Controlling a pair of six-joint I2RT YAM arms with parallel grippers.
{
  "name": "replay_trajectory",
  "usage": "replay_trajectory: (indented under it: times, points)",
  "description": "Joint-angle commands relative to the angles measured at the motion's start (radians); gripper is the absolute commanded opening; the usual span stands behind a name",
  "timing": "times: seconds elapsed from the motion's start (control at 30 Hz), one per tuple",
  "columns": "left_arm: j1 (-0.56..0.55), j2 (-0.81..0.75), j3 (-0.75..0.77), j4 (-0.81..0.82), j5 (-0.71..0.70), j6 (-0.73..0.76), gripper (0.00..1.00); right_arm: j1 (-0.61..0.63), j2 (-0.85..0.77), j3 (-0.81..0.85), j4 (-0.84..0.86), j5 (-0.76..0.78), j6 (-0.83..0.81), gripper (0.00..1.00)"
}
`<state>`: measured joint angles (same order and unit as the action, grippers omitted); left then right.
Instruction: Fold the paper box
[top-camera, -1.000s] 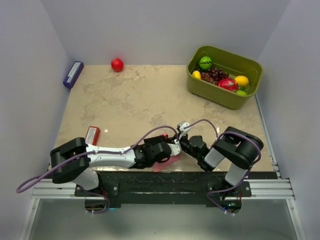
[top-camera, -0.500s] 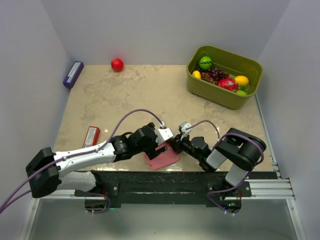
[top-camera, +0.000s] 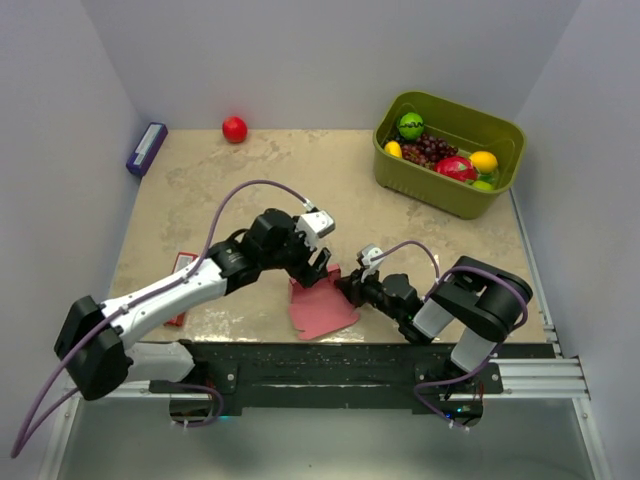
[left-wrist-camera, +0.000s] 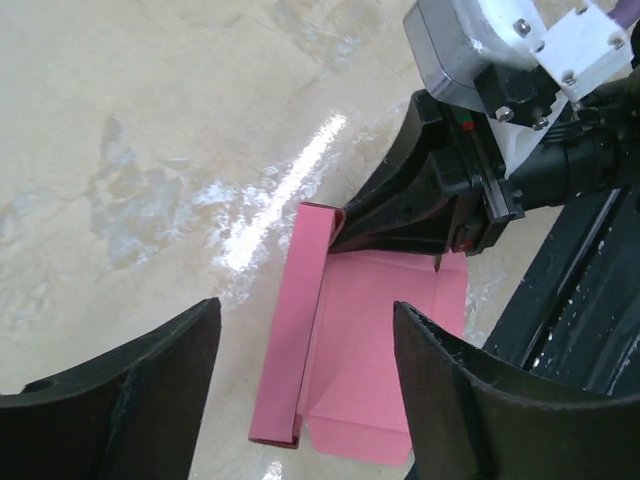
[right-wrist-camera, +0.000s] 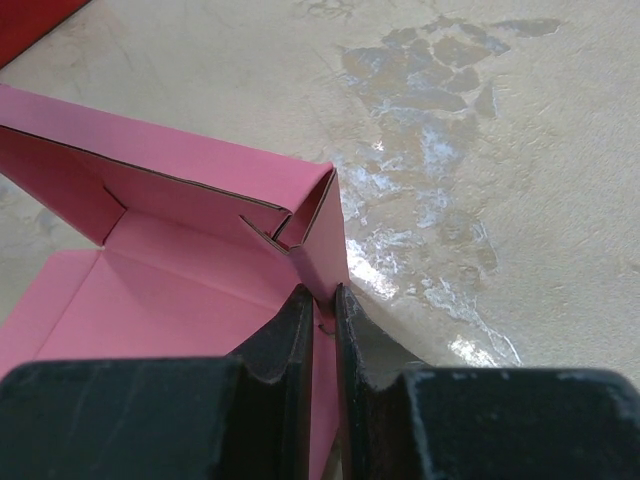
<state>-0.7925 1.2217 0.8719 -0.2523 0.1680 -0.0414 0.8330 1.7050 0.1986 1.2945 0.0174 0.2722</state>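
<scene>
The pink paper box (top-camera: 322, 308) lies near the table's front edge, partly folded. Its left wall (left-wrist-camera: 300, 320) is doubled over and its far wall (right-wrist-camera: 180, 170) stands up. My right gripper (top-camera: 349, 289) is shut on the box's right wall at the far corner, and the card is pinched between its fingers (right-wrist-camera: 322, 300). My left gripper (top-camera: 318, 262) hovers open just beyond the box and touches nothing. In its wrist view the box floor (left-wrist-camera: 385, 350) shows between the spread left gripper (left-wrist-camera: 307, 330), with the right gripper (left-wrist-camera: 340, 232) at the box's far corner.
A green basket (top-camera: 390, 168) of fruit stands at the back right. A red ball (top-camera: 234, 129) and a purple box (top-camera: 146, 148) are at the back left. A red packet (top-camera: 186, 263) lies at the left, partly under my left arm.
My left gripper has let go of the box and drawn back from it, mostly straight up. The box now sits with walls raised. The right gripper has kept its pinch.
</scene>
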Motion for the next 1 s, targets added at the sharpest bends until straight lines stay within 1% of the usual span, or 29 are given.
replay_trajectory:
  times: [0.0, 0.1, 0.27, 0.33, 0.37, 0.57, 0.63, 0.77, 0.97]
  points:
    - [0.032, 0.122, 0.068, -0.093, 0.151, 0.008, 0.80, 0.006, -0.039, -0.001, 0.456, 0.035, -0.034, 0.06]
    - [0.045, 0.144, 0.065, -0.093, 0.162, -0.008, 0.87, 0.005, -0.048, -0.002, 0.443, 0.036, -0.037, 0.06]
    - [0.067, 0.150, 0.067, -0.093, 0.122, -0.005, 0.89, 0.006, -0.044, -0.001, 0.437, 0.035, -0.039, 0.06]
    - [0.068, 0.157, 0.062, -0.099, 0.140, 0.001, 0.89, 0.006, -0.038, 0.004, 0.439, 0.033, -0.037, 0.06]
    - [0.070, 0.160, 0.061, -0.102, 0.146, 0.005, 0.87, 0.006, -0.030, 0.004, 0.439, 0.033, -0.039, 0.06]
    - [0.098, 0.185, 0.053, -0.094, 0.223, -0.008, 0.84, 0.006, -0.016, 0.012, 0.440, 0.029, -0.044, 0.06]
    - [0.130, 0.186, 0.049, -0.079, 0.272, -0.017, 0.82, 0.006, -0.016, 0.013, 0.434, 0.030, -0.045, 0.06]
    - [0.162, 0.202, 0.056, -0.079, 0.321, -0.032, 0.76, 0.006, -0.013, 0.016, 0.428, 0.030, -0.048, 0.06]
    - [0.207, 0.223, 0.056, -0.079, 0.357, -0.058, 0.74, 0.006, -0.010, 0.019, 0.422, 0.030, -0.050, 0.06]
